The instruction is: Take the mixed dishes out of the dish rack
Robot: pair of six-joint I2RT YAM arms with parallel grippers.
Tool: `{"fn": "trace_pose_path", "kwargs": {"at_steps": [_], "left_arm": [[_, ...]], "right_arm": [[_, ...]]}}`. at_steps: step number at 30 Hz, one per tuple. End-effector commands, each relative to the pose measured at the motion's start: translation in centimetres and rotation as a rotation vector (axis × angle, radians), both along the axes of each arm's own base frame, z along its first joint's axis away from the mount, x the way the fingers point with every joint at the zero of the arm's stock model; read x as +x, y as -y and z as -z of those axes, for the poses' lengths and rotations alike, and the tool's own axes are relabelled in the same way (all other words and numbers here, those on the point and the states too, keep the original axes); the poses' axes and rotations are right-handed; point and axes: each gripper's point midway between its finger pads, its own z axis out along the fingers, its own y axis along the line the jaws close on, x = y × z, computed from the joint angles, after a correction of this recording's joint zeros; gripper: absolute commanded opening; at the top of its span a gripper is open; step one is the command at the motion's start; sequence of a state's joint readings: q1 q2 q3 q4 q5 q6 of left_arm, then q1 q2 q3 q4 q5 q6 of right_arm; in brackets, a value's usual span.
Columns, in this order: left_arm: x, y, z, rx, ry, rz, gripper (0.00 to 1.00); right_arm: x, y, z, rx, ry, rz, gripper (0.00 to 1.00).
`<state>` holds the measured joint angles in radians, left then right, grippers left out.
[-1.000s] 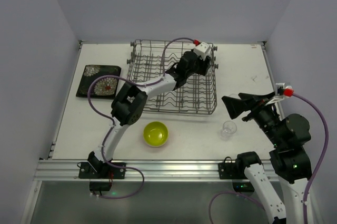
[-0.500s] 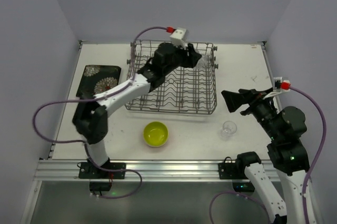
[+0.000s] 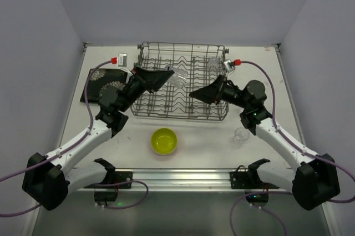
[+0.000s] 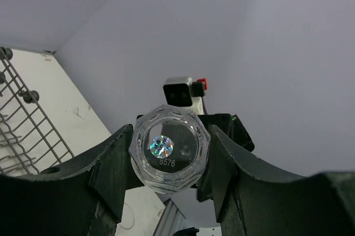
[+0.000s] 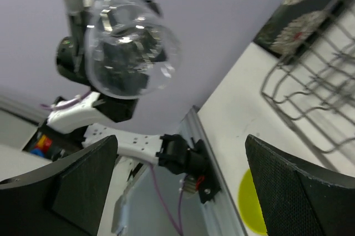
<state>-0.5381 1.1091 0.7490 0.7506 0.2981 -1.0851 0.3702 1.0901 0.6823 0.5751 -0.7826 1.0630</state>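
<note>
The left pincer (image 3: 166,74) is clamped on a clear glass (image 4: 169,147), held on its side in the air over the middle of the dish rack (image 3: 182,83), base toward the left wrist camera. Facing it across the rack, the right pincer (image 3: 197,93) hangs with its jaws spread wide and nothing between them, above the rack's near-right edge. The rack's upright tines lie under both pincers. On the tabletop (image 3: 255,80), in front of the rack, sits a yellow-green bowl (image 3: 164,140). To its right a second clear glass (image 3: 240,136) stands just beside the right forearm. A flowered black plate (image 3: 102,83) lies left of the rack, partly covered by the left arm. A second ago the left pincer was down at the rack's far-right corner and the right pincer was out over the tabletop's right side. Since then both have swung toward the middle, while the bowl, plate and standing glass lie where they were. In view are one rack, one bowl, one plate and three glasses. A pale shape at the rack's far-right corner (image 3: 213,63) is the third, a clear glass.
</note>
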Motion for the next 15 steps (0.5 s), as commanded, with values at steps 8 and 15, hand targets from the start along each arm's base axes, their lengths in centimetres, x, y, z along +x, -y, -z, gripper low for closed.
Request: {"fn": "trace_pose_path", "kwargs": {"at_steps": [8, 15], "left_arm": [[-2.6, -2.8, -1.4, -0.254, -0.097, -0.096, 0.0], [-2.4, -0.8, -1.3, -0.242, -0.126, -0.038, 0.0]], "right_arm": [[-1.3, -3.7, -8.6, 0.101, 0.345, -0.011, 0.83], [-1.5, -5.6, -9.1, 0.108, 0.355, -0.065, 0.58]]}}
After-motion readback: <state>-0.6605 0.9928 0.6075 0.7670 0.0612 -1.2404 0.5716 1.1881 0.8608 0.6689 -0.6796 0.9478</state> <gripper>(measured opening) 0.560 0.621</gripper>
